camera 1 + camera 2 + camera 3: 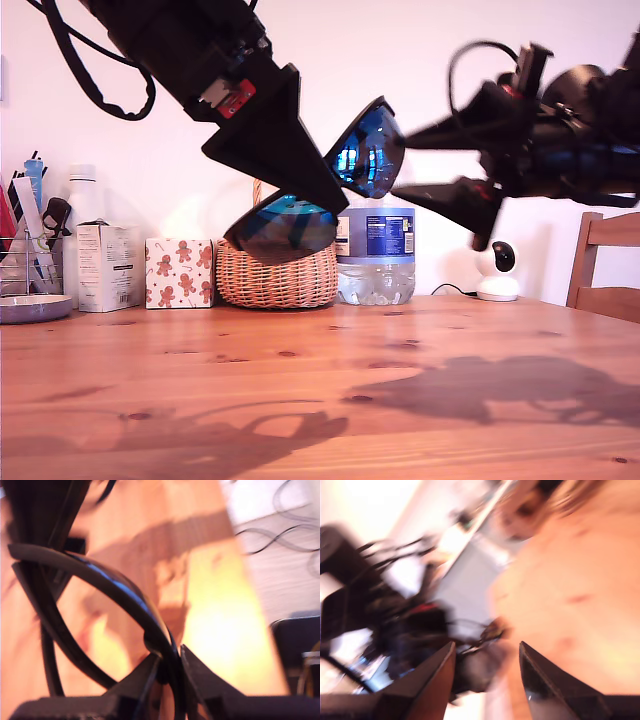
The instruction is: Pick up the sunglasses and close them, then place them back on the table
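Sunglasses (pixel 335 185) are held in the air well above the table (pixel 320 390), in front of a wicker basket (pixel 277 275) and a water bottle (pixel 376 255) as seen in the exterior view. Blue mirrored lens is seen tilted, one half up near the bottle top, the other down over the basket. My first gripper (pixel 170 667) is clamped on the frame: in the first wrist view the black rim (pixel 120 592) is pinched between nearly closed fingers (pixel 207 677), with the table blurred beyond. In the exterior view that gripper (pixel 335 195) comes down from the upper left. My second gripper (pixel 440 165) is seen on the exterior view's right, motion-blurred, fingers spread apart and pointed at the sunglasses, nothing held. In the second wrist view its fingers (pixel 427 680) are parted with an empty gap; the rest is too blurred to tell. Gingerbread-print box (pixel 179 272), white carton (pixel 106 266), small white camera (pixel 497 270) and chair (pixel 606 265) stand at the table's back.
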Tool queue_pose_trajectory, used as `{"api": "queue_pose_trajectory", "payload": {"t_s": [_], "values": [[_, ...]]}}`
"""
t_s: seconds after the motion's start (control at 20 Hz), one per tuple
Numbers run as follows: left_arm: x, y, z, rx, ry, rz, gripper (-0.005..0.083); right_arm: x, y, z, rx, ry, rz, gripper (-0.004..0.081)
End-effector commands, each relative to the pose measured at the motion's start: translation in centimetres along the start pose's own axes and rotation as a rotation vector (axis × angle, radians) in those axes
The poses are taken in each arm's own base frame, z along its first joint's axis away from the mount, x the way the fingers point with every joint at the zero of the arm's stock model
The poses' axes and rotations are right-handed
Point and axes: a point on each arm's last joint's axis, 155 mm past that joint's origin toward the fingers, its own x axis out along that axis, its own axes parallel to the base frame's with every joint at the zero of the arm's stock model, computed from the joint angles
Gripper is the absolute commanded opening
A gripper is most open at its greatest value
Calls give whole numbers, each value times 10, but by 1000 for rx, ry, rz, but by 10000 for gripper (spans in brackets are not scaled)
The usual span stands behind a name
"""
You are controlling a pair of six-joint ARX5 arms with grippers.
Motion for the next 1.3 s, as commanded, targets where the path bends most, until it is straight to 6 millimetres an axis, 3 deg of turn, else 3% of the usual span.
{"api": "queue_pose_trajectory", "payload": {"t_s": [0.0, 0.1, 0.15, 0.3, 0.7, 1.0, 1.25], "values": [[3, -9, 2, 41, -5, -19, -20, 2, -8, 0, -28, -5, -43, 351], [5, -18, 7, 105, -6, -30, -20, 5, -15, 2, -55, -9, -89, 340], [6, -22, 10, 125, -8, -35, -20, 9, -20, 1, -79, -5, -116, 286], [7, -26, 16, 138, -24, -39, -20, 20, -22, -2, -124, 13, -139, -21], [7, -25, 26, 152, -60, -25, -20, 50, 26, -25, -191, 102, 97, -10], [7, -25, 27, 153, -61, -25, -20, 49, 64, -40, -153, 147, 301, -10], [7, -24, 25, 151, -57, -20, -20, 48, 64, -45, -121, 150, 308, -10]]}}
